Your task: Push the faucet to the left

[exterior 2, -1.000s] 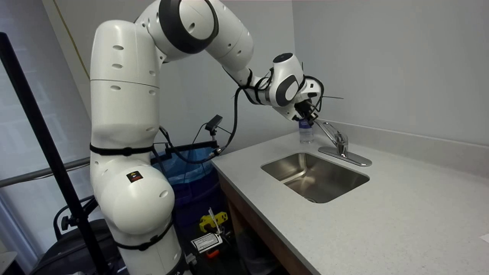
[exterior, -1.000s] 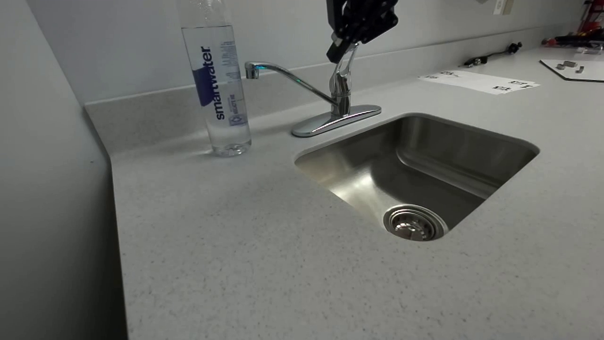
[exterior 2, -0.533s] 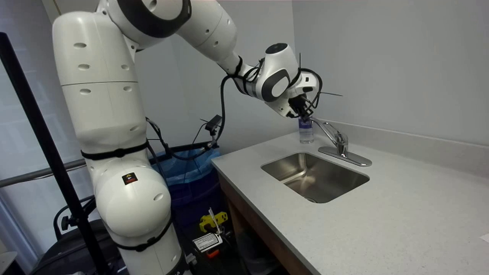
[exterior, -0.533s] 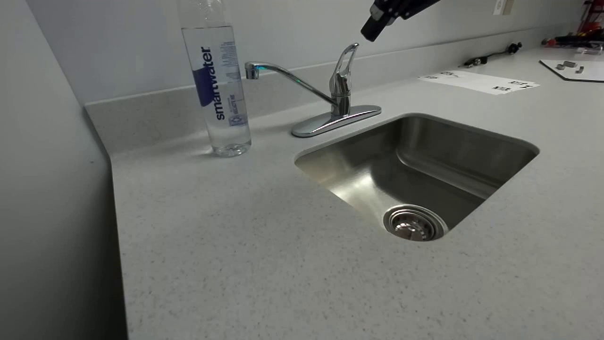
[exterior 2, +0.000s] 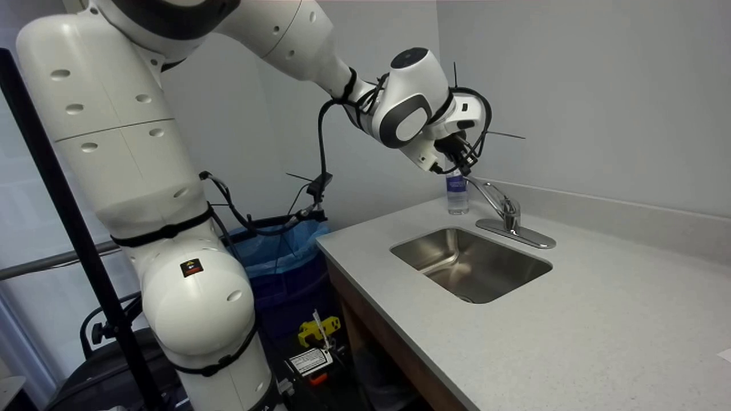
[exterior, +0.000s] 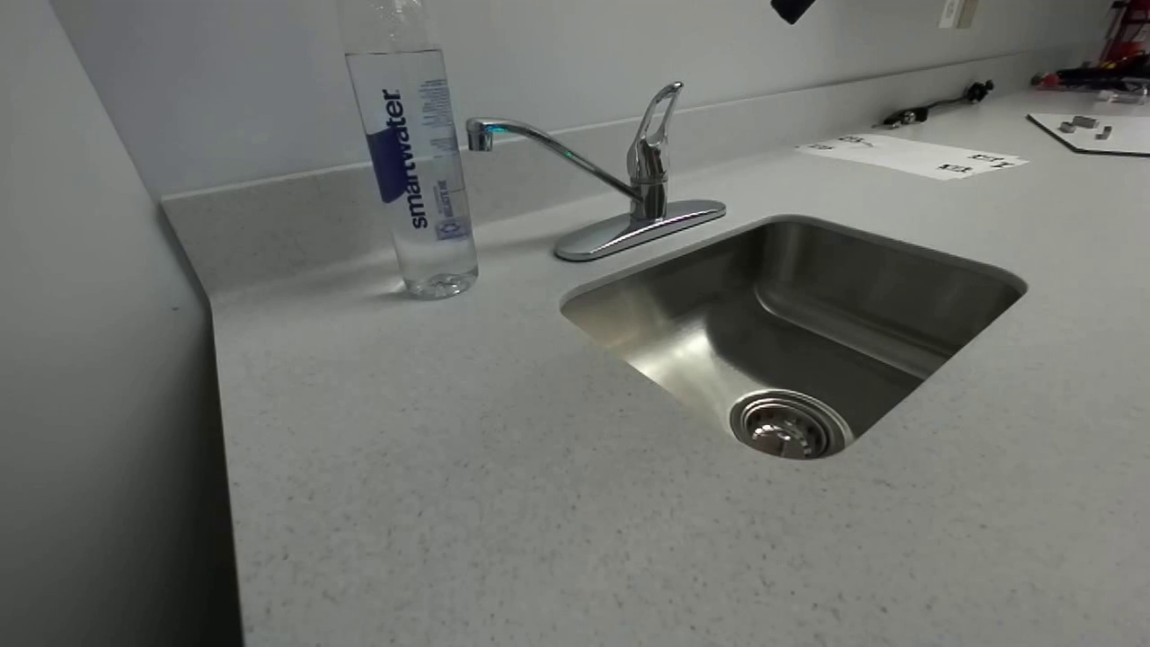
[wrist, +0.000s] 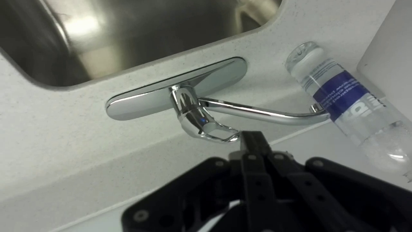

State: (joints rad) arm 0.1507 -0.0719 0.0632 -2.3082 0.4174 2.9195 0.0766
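Observation:
The chrome faucet shows in both exterior views (exterior: 649, 171) (exterior 2: 509, 216) and in the wrist view (wrist: 186, 103). Its oval base plate lies behind the sink. Its spout points toward the water bottle, to the left in an exterior view. The lever handle stands upright. My gripper (wrist: 256, 141) is shut and empty in the wrist view, its tips overlapping the lever's end in the picture. In an exterior view only its black tip (exterior: 792, 9) shows at the top edge, above and apart from the lever. It also shows in an exterior view (exterior 2: 465, 170) above the spout.
A tall clear water bottle (exterior: 418, 171) stands by the spout's end, near the corner. The steel sink (exterior: 862, 270) is set in the counter before the faucet. A wall and backsplash run behind. A paper sheet (exterior: 912, 155) lies farther along.
My gripper has lifted up and away from the lever, moving right and almost out of an exterior view. The arm has swung back. The faucet and bottle have not visibly moved.

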